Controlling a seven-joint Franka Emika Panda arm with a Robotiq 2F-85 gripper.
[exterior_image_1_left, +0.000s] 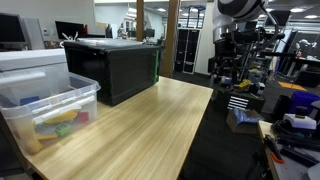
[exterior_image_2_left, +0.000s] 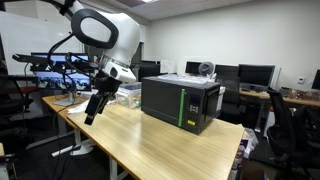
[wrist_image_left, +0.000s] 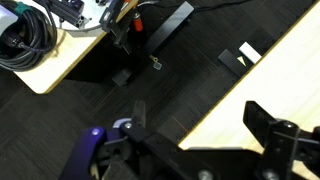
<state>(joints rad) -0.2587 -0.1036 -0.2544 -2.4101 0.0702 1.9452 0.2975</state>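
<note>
At the near left we find a translucent, rectangular plastic bin (exterior_image_1_left: 55, 108) standing on the surface (exterior_image_1_left: 150, 125), a smooth slab of light wood grain. Inside the bin lie yellow, green and blue pieces, too small to identify. At the far centre a matte black, box-shaped microwave oven (exterior_image_1_left: 118, 68) rests on the same surface. At the right, the arm (exterior_image_1_left: 238, 12) hangs beside the surface edge, well apart from the bin. We see the dark jaws released, spread wide and gripping nothing, above a dark carpeted floor (wrist_image_left: 170, 100).
</note>
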